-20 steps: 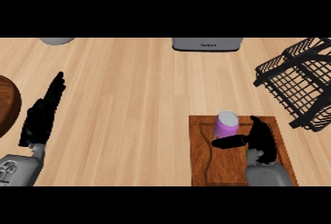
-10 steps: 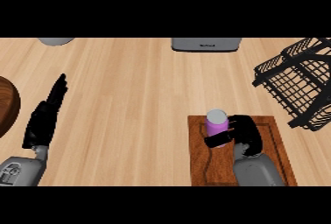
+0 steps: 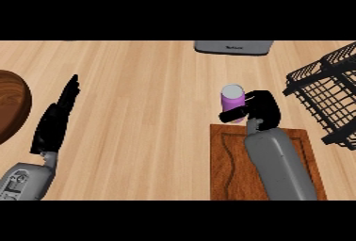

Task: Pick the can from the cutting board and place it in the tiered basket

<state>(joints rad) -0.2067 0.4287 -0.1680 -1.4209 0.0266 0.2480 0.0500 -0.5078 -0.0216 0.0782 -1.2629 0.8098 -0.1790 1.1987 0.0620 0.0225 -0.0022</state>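
A purple can with a pale grey top [image 3: 233, 100] is held upright in my right hand [image 3: 260, 109], whose thumb and fingers curl round its lower part. The can is lifted clear of the brown cutting board [image 3: 228, 160] and shows just beyond the board's far edge. My right forearm covers much of the board. The black wire tiered basket [image 3: 327, 96] stands at the right edge, a short way right of the can. My left hand [image 3: 57, 117] rests open at the left, fingers straight and pointing away.
A dark wooden bowl or plate [image 3: 10, 106] shows partly at the left edge. A grey appliance [image 3: 233, 47] sits at the counter's far edge, behind the can. Bare wooden counter lies between the two arms.
My right hand has closed on the can and carried it up and away from the board, toward the far side. The left hand has stayed put.
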